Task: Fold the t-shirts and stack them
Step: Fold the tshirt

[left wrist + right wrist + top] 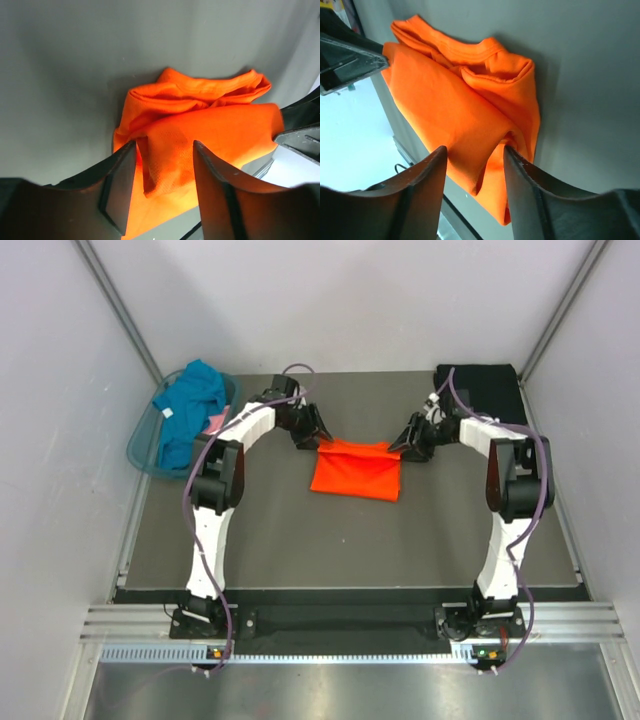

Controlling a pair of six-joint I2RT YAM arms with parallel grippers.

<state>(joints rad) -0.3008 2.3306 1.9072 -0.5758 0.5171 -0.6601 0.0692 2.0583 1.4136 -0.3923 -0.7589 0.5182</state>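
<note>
The orange t-shirt [355, 470] lies folded in a rough rectangle at the middle of the table. My left gripper [318, 440] is at its far left corner and my right gripper [405, 448] at its far right corner. In the left wrist view the left gripper [164, 150] stands open, and a loose fold of the orange t-shirt [200, 125] hangs between the jaws unpinched. The right gripper [474, 150] is open too, straddling a corner of the orange t-shirt [450, 110], whose fold brushes one finger. A black t-shirt [485, 390] lies folded at the back right.
A translucent blue-green basket [140, 450] stands at the back left, holding a teal t-shirt [190, 405] and a bit of pink cloth [215, 423]. Grey walls close in on both sides. The table's near edge runs just ahead of the arm bases.
</note>
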